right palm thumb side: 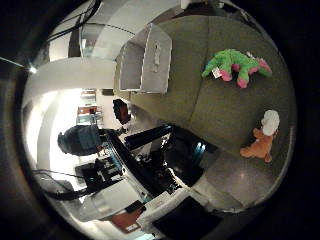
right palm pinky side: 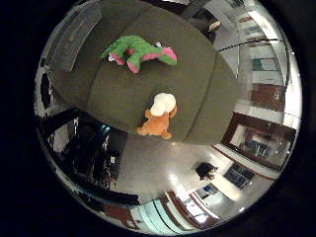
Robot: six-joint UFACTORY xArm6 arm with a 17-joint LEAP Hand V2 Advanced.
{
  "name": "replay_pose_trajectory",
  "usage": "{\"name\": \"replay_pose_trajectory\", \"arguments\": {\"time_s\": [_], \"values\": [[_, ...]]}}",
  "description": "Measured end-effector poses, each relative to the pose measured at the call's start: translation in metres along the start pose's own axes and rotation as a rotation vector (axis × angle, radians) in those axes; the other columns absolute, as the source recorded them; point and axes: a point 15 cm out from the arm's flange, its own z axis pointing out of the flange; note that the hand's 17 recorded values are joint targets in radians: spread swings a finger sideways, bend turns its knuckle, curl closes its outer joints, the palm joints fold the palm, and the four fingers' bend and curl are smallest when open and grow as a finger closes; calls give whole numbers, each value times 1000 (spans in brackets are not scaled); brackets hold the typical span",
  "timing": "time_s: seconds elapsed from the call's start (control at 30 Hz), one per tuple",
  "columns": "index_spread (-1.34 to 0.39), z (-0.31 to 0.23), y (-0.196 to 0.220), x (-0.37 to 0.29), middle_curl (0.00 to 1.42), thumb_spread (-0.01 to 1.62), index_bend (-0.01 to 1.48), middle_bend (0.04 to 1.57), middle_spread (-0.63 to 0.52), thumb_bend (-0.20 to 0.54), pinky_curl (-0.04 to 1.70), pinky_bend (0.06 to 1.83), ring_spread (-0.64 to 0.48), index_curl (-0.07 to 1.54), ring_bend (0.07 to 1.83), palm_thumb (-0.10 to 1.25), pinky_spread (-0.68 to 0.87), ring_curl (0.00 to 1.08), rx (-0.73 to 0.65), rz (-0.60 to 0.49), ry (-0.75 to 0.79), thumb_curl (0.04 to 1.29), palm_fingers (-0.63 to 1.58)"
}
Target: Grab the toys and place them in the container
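Observation:
A green and pink plush toy (right palm pinky side: 139,52) lies on its side on a wide olive-green cushioned seat (right palm pinky side: 197,89). An orange plush toy with a white head (right palm pinky side: 159,118) lies close to the seat's front edge, apart from the green one. A light grey fabric container (right palm thumb side: 145,60) stands open on the same seat, beyond the green toy and near the seat's end. My hand hangs well above the seat. Both toys look small and far from the palm, and nothing is held.
Past the seat's front edge lies a shiny grey floor (right palm pinky side: 158,168). Dark equipment and white arm parts (right palm thumb side: 150,175) stand beside the seat below the container. Walls and doors ring the room further off.

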Motion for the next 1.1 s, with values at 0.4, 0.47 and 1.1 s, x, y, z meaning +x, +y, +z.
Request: {"name": "replay_pose_trajectory", "arguments": {"time_s": [0.4, 0.47, 1.1], "values": [[-375, -6, -1, 2, 304, 1129, 179, 188, 33, -20, 194, 331, 173, 316, 195, 582, 294, 251, 8, 1, 8, 307, 37], [-375, -8, -2, 2, 304, 1129, 178, 188, 33, -20, 193, 331, 173, 316, 195, 582, 294, 251, 10, 1, 9, 307, 37], [-375, -19, -3, 5, 301, 1129, 177, 187, 33, -20, 195, 333, 173, 315, 197, 582, 293, 256, 16, -11, 27, 308, 39]]}}
